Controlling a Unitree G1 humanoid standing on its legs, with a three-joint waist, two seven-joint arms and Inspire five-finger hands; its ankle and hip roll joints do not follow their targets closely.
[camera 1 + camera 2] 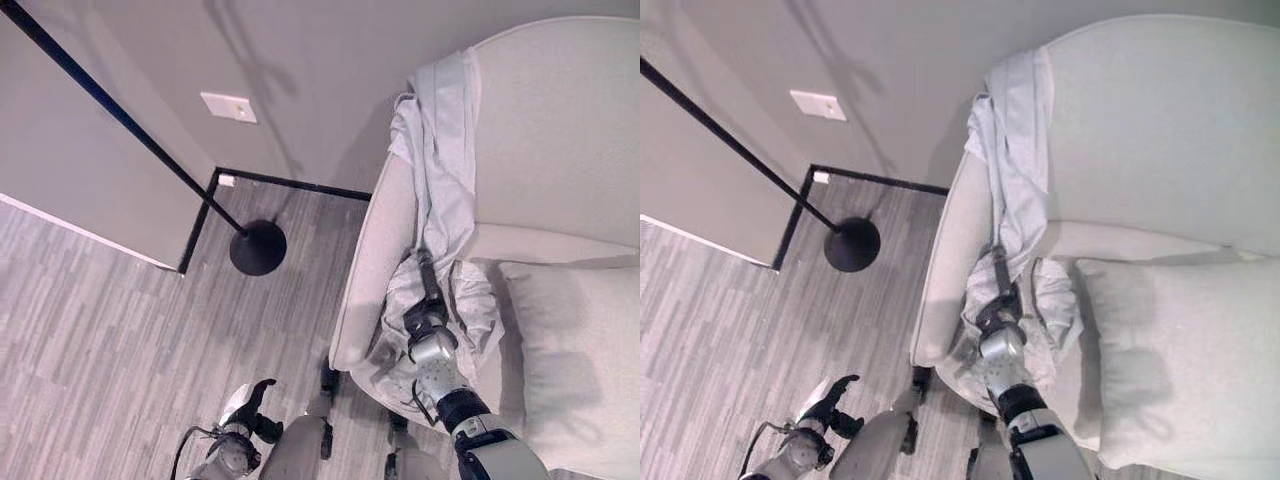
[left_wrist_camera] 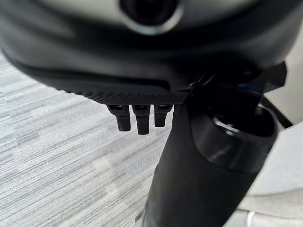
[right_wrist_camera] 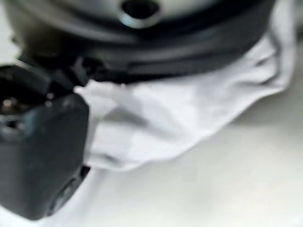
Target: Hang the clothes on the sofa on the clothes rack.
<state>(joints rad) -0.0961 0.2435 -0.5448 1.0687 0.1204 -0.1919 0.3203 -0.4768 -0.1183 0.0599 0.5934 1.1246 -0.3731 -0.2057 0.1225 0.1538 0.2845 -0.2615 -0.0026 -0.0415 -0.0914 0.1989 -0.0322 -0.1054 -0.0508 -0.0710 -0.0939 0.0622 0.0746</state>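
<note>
A pale grey garment [image 1: 440, 170] hangs over the sofa [image 1: 560, 150] where the backrest meets the left armrest, its lower part bunched on the seat beside a light cushion [image 1: 575, 360]; draped like that, its loose lower folds are the easiest part to catch. The right arm reaches forward from the near right, and the right hand [image 1: 425, 310] lies on or in those folds at the seat's left edge. In the right wrist view white cloth lies right against the hand [image 3: 42, 156], but I cannot tell whether the fingers pinch it or merely rest there. The left hand [image 1: 252, 405] hangs low at the near left over the wood-patterned floor [image 1: 90, 340], its fingers loosely extended and holding nothing, likely kept clear until the lift. The clothes rack [image 1: 255, 245], a black pole rising from a round base, stands to the left by the wall [image 1: 300, 80], well apart from the garment, so the cloth has yet to be carried across.
</note>
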